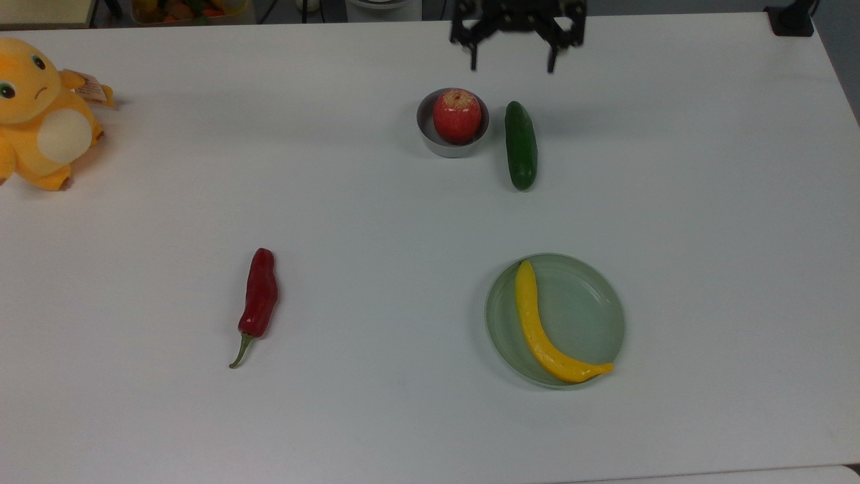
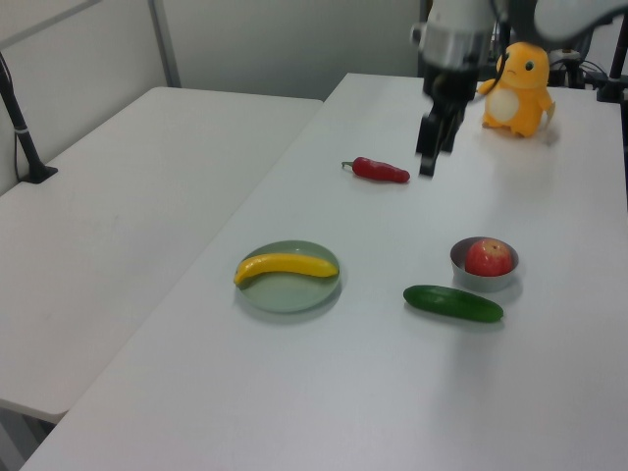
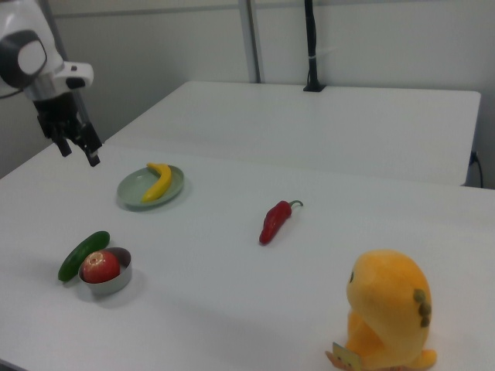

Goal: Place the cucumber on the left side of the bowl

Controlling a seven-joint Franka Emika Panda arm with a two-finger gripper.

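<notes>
Item 1, cucumber (image 1: 521, 145): dark green, lying flat on the white table (image 1: 705, 202), just beside the bowl (image 1: 430, 138) on the top view's right, a narrow gap between them. In the left view I see it (image 2: 453, 303) nearer the camera than the bowl (image 2: 483, 278); in the right view it (image 3: 83, 255) lies at the right view's left of the bowl (image 3: 107, 280).

Item 2, bowl: small, grey metal, holding a red apple (image 1: 457, 115) that stands above its rim.

Item 3, gripper (image 1: 512, 65): raised clear of the table at its far edge in the top view, well apart from the cucumber. I read the jaws as spread wide, nothing between them. It also appears high in the left view (image 2: 433, 155) and in the right view (image 3: 77, 154).

Item 4, pale green plate (image 1: 591, 309): near side of the table in the top view, carrying a yellow banana (image 1: 537, 329).

Item 5, red chilli (image 1: 259, 299): on bare table, at the top view's left of the plate, green stem pointing toward the near edge.

Item 6, orange plush toy (image 1: 40, 114): at the top view's far left.
</notes>
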